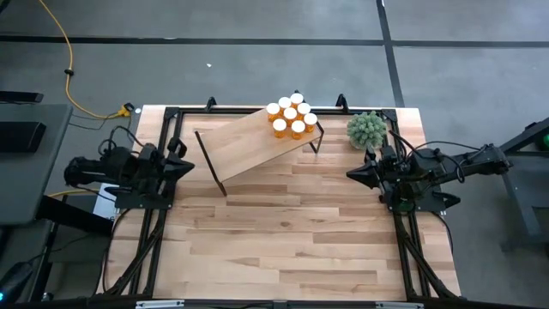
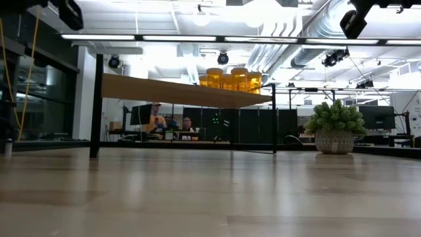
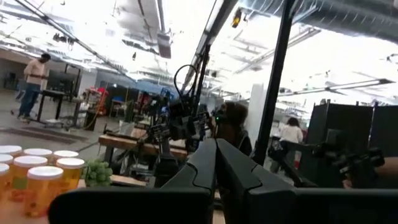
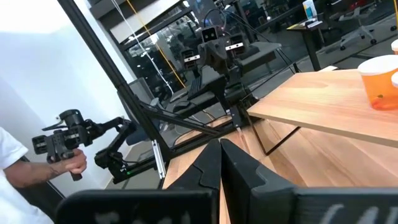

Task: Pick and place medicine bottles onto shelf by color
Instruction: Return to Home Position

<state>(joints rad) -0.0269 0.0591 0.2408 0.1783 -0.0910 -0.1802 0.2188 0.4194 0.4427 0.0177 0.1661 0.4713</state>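
Several orange medicine bottles (image 1: 290, 115) with white caps stand in a cluster on the far right end of the shelf (image 1: 249, 146), a light-wood plank on thin black legs. They also show in the low view (image 2: 231, 78) and the left wrist view (image 3: 37, 177). My left gripper (image 1: 188, 165) is shut at the table's left edge, left of the shelf, holding nothing. My right gripper (image 1: 352, 174) is shut at the right edge, its fingers (image 4: 219, 163) pointing toward the shelf, holding nothing.
A fuzzy green plant (image 1: 367, 130) in a pot stands at the far right corner, just beside my right arm. The near half of the wooden tabletop (image 1: 283, 249) lies bare. Black frame rails (image 1: 146, 249) run along both sides. People show in the room beyond.
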